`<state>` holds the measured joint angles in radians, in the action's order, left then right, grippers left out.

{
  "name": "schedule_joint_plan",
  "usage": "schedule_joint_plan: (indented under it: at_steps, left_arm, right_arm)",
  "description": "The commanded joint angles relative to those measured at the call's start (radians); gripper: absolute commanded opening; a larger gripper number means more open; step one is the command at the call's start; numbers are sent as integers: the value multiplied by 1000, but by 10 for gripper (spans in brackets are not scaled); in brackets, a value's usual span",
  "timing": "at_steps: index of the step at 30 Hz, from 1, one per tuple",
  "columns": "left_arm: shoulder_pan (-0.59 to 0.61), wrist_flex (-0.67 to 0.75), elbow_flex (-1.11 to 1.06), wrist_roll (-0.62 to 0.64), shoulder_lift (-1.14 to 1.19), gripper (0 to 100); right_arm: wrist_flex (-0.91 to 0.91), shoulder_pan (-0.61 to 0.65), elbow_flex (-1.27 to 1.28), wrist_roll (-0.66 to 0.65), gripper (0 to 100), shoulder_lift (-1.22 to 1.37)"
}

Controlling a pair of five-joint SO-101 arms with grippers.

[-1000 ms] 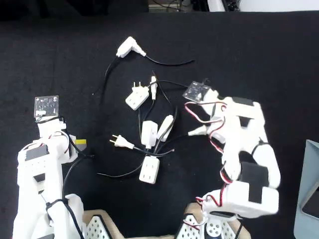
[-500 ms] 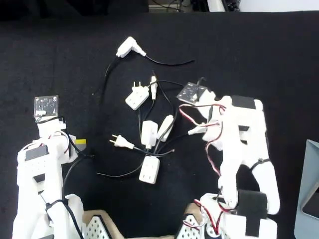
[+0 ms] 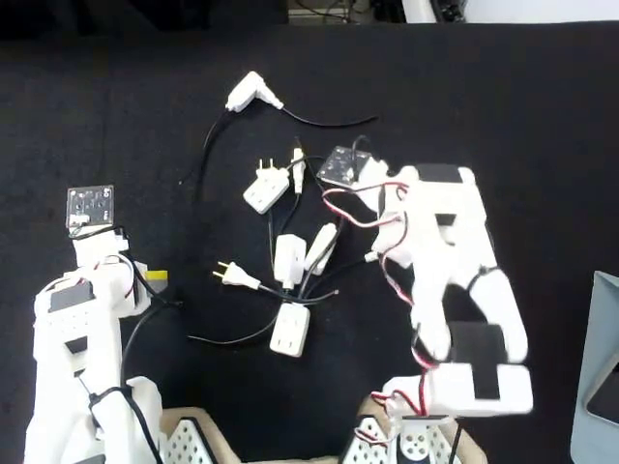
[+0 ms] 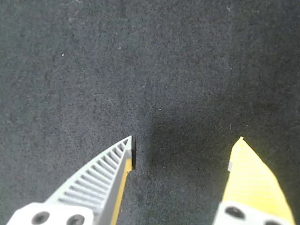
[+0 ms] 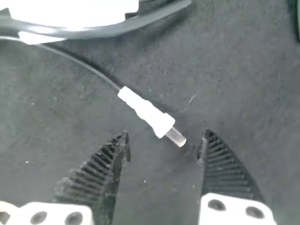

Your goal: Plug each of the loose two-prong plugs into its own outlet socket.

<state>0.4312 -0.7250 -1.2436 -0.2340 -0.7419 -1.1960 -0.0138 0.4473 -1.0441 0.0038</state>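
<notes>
**Open at both pincers, loose at every plug**

Spread wide at the right pincer (image 5: 165, 136), with nothing gripped. Between its fingers, flat on the black desk (image 5: 243, 56), a small white connector (image 5: 149, 114) on a thin dark cord, touching neither finger. Spread even wider at the left pincer (image 4: 185, 138), above bare cloth, gripping nothing.

From the high view, mid-desk among tangled cords: a loose two-prong plug (image 3: 235, 276), prongs bare and unplugged. Just beside it, a white block (image 3: 289, 259); nearer the arms, a socket block (image 3: 290, 331). Farther back, a white pronged adapter (image 3: 266, 187) and an angled plug (image 3: 251, 92).
</notes>
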Motion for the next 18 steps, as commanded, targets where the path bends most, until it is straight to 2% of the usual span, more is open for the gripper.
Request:
schedule_joint_plan:
  at_steps: [1,5,14,18]
  left_arm:
    - [7,17,4,-5,-20,325]
    - [7,17,4,-5,-20,325]
    - [7,17,4,-5,-21,325]
    - [7,17,4,-5,-21,325]
  right_arm:
    - [-6,26,-97,-3,240,53]
    - [-61,49,-114,-43,240,84]
    - [-63,43,-108,-83,240,117]
    - [-57,43,-114,-83,198,185]
